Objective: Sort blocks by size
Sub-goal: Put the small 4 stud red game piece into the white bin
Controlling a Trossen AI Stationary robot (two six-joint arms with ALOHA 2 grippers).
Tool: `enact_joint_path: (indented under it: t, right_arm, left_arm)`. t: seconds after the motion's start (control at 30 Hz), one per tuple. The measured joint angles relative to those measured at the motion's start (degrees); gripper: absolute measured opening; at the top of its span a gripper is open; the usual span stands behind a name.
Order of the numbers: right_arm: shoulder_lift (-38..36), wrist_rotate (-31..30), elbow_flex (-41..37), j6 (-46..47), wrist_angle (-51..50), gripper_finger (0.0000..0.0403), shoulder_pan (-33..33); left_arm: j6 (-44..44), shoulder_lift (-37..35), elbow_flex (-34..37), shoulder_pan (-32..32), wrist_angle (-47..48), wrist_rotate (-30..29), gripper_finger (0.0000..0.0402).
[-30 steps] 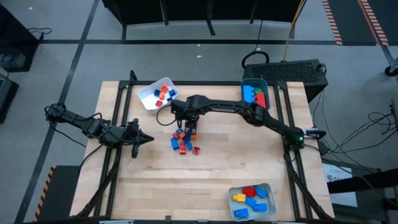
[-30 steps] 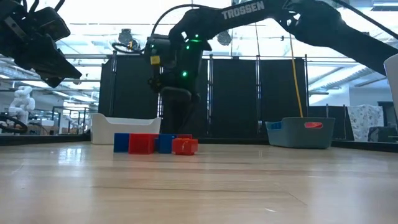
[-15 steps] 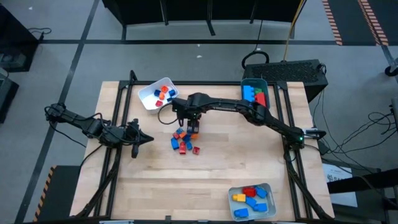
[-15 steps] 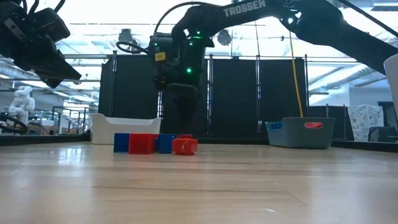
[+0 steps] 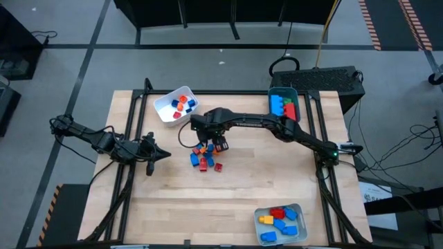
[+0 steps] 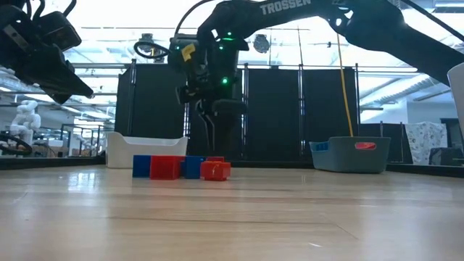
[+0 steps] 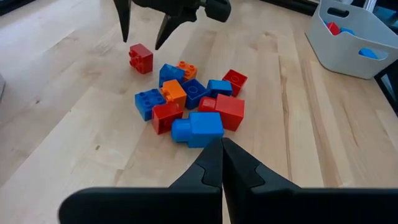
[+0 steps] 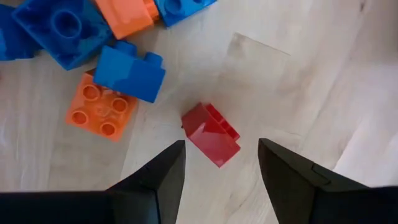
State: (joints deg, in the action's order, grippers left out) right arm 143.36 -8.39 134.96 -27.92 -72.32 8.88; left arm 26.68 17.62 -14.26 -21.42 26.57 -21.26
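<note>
Blocks (image 5: pixel 205 156) clustered mid-surface (image 5: pixel 242 187), well clear of edges. We see right hand (image 5: pixel 220 146) hanging above pile's far side, fingers apart, empty. Left hand (image 5: pixel 165 155) closed, empty, near left edge; bare wood between.

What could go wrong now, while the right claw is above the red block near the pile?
The right claw hangs open over a small red block that lies tipped on its side, so closing fingers may slip off it. An orange block and a blue block lie close by; a descent slightly off target could push them.
</note>
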Motion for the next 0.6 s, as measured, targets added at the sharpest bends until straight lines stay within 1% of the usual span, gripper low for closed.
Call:
enact_joint_path:
  t: [0.07,0.37,0.6]
  right_arm:
    - [0.11,1.19,0.00,-0.02,0.02,0.0185,0.00]
    - [0.23,1.25,-0.04,-0.44,0.24,0.0185,0.68]
    - [0.21,1.30,-5.76,-0.39,4.95,0.0185,0.64]
  left_arm:
    - [0.00,0.00,0.00,0.01,0.00,0.00,0.0002]
    - [0.02,0.01,0.00,0.01,-0.02,0.00,0.0002]
    - [0.02,0.01,0.00,0.01,-0.04,0.00,0.0002]
